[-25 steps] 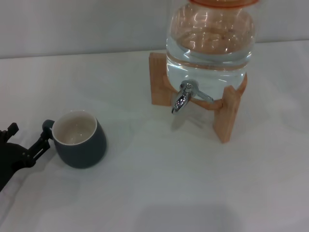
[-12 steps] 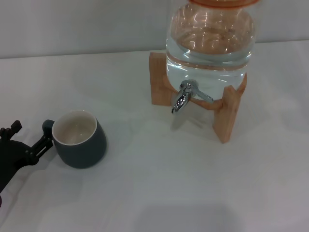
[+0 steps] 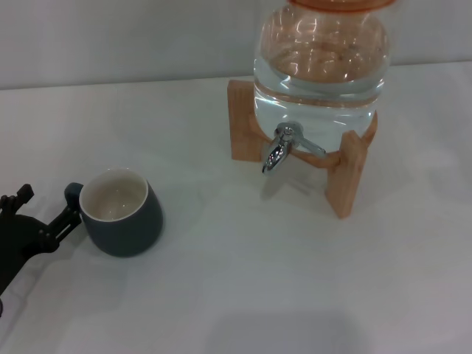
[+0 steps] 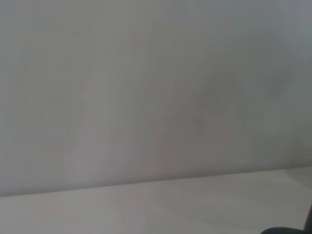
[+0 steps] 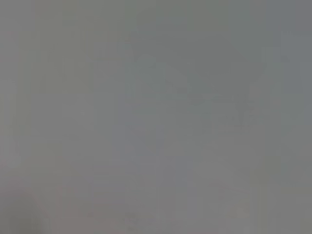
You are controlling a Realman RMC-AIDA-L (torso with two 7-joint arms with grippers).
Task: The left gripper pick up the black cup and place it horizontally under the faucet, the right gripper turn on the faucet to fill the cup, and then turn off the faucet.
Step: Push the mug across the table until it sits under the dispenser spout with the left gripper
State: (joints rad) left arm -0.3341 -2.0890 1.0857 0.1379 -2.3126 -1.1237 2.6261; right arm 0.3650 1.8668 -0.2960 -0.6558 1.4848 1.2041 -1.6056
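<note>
The black cup (image 3: pixel 124 219) stands upright on the white table at the left, its cream inside facing up and its small handle (image 3: pixel 72 192) pointing left. My left gripper (image 3: pixel 49 205) is open at the left edge. One finger (image 3: pixel 65 220) reaches to just below the handle and touches or nearly touches the cup wall. The other finger (image 3: pixel 21 195) stands well left of the handle. The chrome faucet (image 3: pixel 278 152) sticks out of the clear water jar (image 3: pixel 321 63), spout down, with nothing under it. The right gripper is out of view.
The jar rests in a wooden stand (image 3: pixel 345 175) at the back right of the table (image 3: pixel 243 280). The left wrist view shows a bare wall, the table edge and a dark sliver (image 4: pixel 287 230) in one corner. The right wrist view shows only grey.
My left gripper has shifted slightly to the right beside the cup handle. The cup and the faucet have not moved.
</note>
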